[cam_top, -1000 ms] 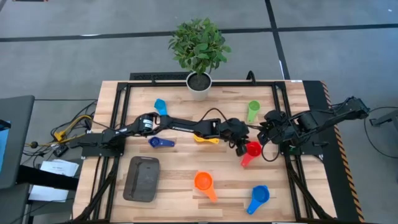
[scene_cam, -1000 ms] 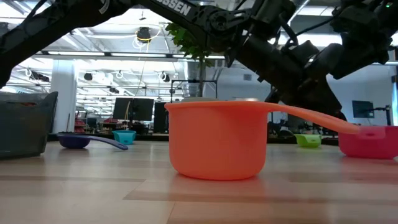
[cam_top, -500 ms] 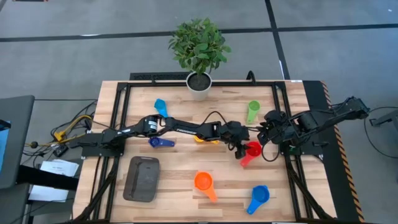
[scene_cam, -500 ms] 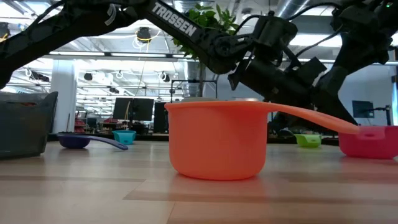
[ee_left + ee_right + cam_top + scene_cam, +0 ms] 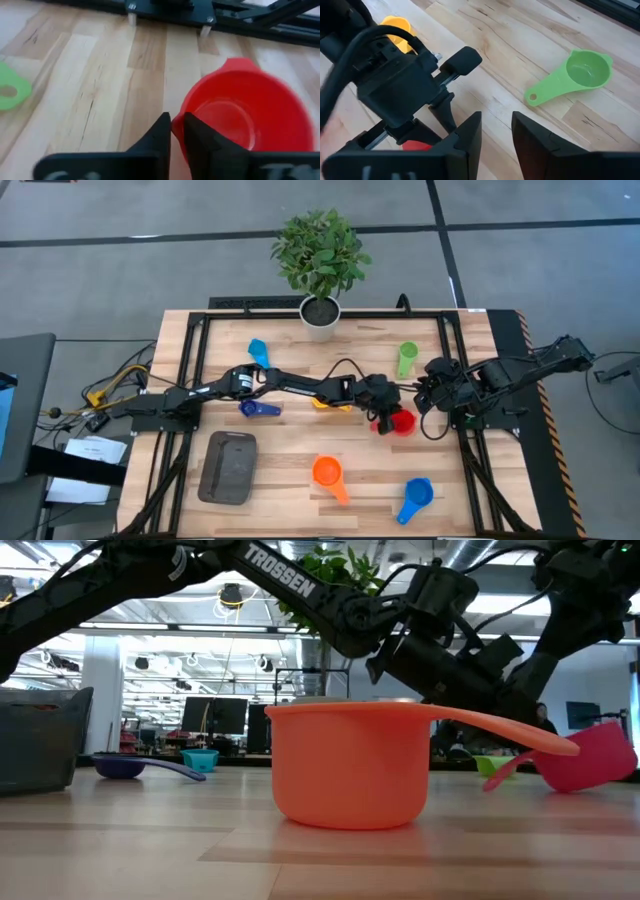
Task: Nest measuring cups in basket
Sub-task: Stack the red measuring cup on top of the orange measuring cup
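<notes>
The red measuring cup [image 5: 403, 421] is at the table's middle right, tipped, with its bowl [image 5: 590, 755] raised and its handle [image 5: 505, 772] slanting down to the left. My left gripper [image 5: 381, 423] reaches across the table and is shut at the cup's left side [image 5: 177, 132]. My right gripper [image 5: 428, 395] waits open just right of it [image 5: 496, 130], touching nothing. The orange cup [image 5: 327, 472], medium blue cup [image 5: 415, 495], green cup [image 5: 406, 358], light blue cup [image 5: 258, 350] and dark blue cup [image 5: 258, 409] lie on the table. The yellow cup [image 5: 325, 404] is half hidden under my left arm. The dark grey basket [image 5: 227, 467] sits near left. My left gripper is shut on the red cup at the rim of its bowl [image 5: 184, 117] on the handle side, slanting down from the table's left. The fingers [image 5: 161, 135] hide the exact place of contact. The cup is tilted, bowl raised, handle end [image 5: 490, 784] low by the tabletop.
A white plant pot [image 5: 320, 318] stands at the far edge. The table's black frame rails [image 5: 455, 350] run along the sides. The orange cup [image 5: 350, 765] fills the low view's front. Bare wood lies between the basket and the orange cup.
My left gripper has dropped a little onto the red cup. The cup lay flat with its handle toward the near left. Now it is tipped, its bowl raised off the table and its handle slanting down to the left.
</notes>
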Controlling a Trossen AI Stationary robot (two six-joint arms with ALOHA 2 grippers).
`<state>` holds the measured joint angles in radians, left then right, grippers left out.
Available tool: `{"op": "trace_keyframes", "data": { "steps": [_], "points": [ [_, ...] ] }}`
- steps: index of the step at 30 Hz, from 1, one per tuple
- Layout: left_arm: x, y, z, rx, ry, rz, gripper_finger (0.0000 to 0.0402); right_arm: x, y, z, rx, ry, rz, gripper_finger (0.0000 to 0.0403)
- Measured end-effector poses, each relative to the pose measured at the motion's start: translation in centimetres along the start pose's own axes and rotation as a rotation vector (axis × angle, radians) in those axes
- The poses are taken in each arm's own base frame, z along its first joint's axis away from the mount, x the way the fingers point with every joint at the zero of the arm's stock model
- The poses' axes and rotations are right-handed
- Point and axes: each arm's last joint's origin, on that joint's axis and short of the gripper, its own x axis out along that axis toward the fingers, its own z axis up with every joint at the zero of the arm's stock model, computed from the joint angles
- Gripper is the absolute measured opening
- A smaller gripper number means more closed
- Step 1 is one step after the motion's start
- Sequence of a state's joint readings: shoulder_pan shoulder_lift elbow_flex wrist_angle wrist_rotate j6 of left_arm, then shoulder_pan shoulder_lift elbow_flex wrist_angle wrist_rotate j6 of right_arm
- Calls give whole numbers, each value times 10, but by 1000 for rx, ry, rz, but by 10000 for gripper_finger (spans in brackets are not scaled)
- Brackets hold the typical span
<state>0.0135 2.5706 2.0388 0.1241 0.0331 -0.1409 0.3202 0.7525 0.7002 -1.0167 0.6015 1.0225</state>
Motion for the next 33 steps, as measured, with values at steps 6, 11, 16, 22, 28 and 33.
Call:
{"op": "trace_keyframes", "data": {
  "steps": [6, 11, 16, 22, 28, 33],
  "points": [
    [0, 1, -2, -14, 20, 18, 26, 0, 0, 0, -3, 1, 0, 127],
    [-4, -1, 10, -48, 93, 74, 10, 0, 0, 0, -9, -5, -3, 127],
    [-15, -8, 30, -13, 195, 238, 15, 0, -1, 1, -18, -58, -40, 123],
    [-31, -25, 47, -17, 253, 371, 6, 0, -3, 5, -30, -146, -94, 121],
    [-47, -38, 52, -34, 269, 443, 2, 1, -5, 7, -17, -159, -120, 120],
    [-62, -54, 59, -1, 273, 535, 1, 1, -4, 7, -10, -163, -114, 120]
  ]
}}
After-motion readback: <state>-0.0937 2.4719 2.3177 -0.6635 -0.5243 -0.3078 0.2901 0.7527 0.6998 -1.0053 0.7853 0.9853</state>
